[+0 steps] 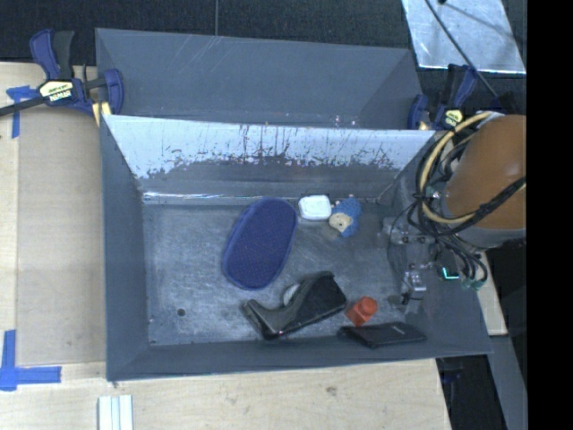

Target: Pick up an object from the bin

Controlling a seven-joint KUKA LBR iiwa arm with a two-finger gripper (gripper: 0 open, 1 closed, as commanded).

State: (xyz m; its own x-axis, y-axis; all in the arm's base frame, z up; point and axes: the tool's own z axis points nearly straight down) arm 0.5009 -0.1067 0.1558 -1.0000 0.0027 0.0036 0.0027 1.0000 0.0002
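The gripper [413, 292] hangs above the right end of the scuffed grey bin floor [188, 267], clenched or released I cannot tell, with a small red cap [363, 310] just left of it, a flat black piece [383, 335] beside that, and a blue oval pad [260, 243] farther left.

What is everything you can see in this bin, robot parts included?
bin: one, grey, centre
oval pad: one, dark blue, floor left of centre
small lump: one, white, near back wall
small piece: one, blue and tan, right of the lump
handled tool: one, black, front centre
small cap: one, red-orange, right of the tool
flat piece: one, black, front right
arm: one, orange cover, cables, right
pincer: one, dark, over bin's right side
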